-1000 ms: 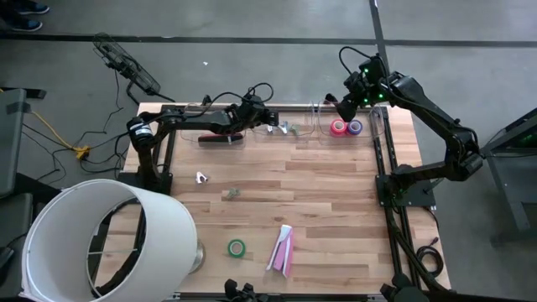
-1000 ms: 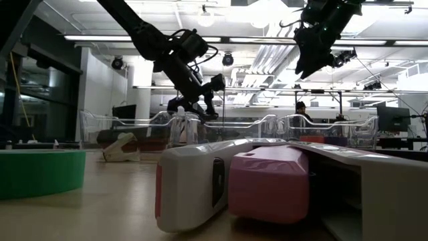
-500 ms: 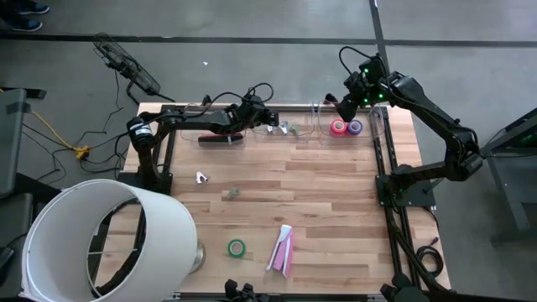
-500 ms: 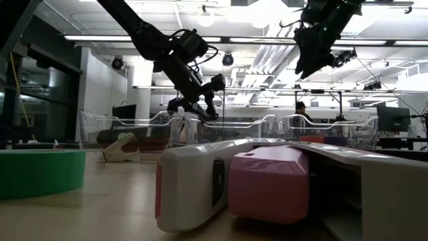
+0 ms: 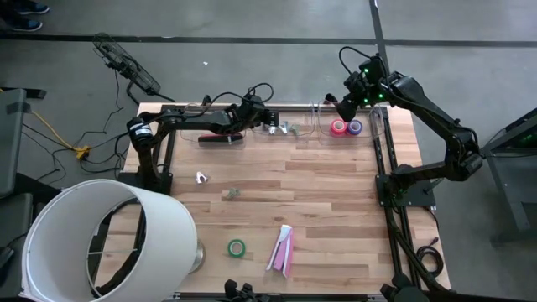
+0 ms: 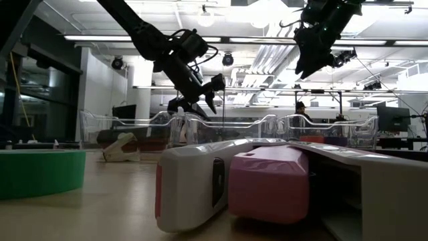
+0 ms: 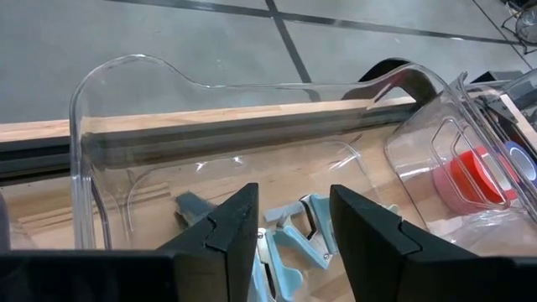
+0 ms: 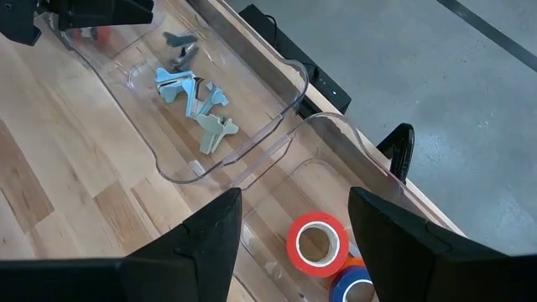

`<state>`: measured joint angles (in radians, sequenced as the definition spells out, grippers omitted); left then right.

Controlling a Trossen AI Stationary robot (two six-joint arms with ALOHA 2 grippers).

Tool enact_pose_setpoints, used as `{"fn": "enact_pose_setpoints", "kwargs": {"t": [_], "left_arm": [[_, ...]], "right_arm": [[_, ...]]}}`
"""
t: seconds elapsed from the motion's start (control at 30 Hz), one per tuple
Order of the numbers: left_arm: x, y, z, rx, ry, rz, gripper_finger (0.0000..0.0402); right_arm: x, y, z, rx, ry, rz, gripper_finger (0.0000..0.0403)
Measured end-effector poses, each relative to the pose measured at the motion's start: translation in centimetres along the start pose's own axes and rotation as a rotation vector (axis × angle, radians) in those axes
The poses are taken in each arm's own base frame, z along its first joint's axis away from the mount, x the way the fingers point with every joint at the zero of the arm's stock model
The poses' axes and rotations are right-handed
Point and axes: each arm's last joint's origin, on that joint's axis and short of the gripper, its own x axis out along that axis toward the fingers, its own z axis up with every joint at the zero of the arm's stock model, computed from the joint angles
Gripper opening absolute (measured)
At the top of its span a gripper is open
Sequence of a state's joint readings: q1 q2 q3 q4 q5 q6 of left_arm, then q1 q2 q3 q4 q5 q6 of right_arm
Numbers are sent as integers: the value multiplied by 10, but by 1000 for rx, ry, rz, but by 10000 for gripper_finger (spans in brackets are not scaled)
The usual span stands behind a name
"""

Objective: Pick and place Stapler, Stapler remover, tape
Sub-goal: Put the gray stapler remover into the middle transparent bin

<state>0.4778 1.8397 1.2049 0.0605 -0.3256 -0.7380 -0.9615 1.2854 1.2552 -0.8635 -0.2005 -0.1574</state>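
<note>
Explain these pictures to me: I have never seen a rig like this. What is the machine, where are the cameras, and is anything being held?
Two dark jointed robot arms work at a wooden table. One picture looks straight down from above, one looks level across the tabletop, and two come from cameras on the arms' wrists. Along the far edge stand clear plastic trays. They hold a dark stapler, pale blue staple removers, and a red roll of tape beside a purple roll of tape. On the bare wood lie a green roll of tape, a pink-and-white stapler, a small white staple remover and a grey one. The left pincer hangs open over the remover tray, and the right pincer hangs open over the tape tray. Neither holds anything.
</note>
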Motion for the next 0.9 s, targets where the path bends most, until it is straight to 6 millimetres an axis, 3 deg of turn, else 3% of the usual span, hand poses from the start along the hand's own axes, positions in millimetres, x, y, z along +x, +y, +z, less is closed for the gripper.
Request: {"fn": "enact_pose_setpoints", "kwargs": {"t": [0.27,0.5,0.9], "left_arm": [[-7,-2,6,-6,-15,-16,148],[-29,-8,23,58,-55,-49,148],[-75,2,33,117,108,21,147]], "right_arm": [[0,0,0,0,2,1,211],[0,0,-1,1,6,1,211],[0,0,-2,4,17,2,211]]}}
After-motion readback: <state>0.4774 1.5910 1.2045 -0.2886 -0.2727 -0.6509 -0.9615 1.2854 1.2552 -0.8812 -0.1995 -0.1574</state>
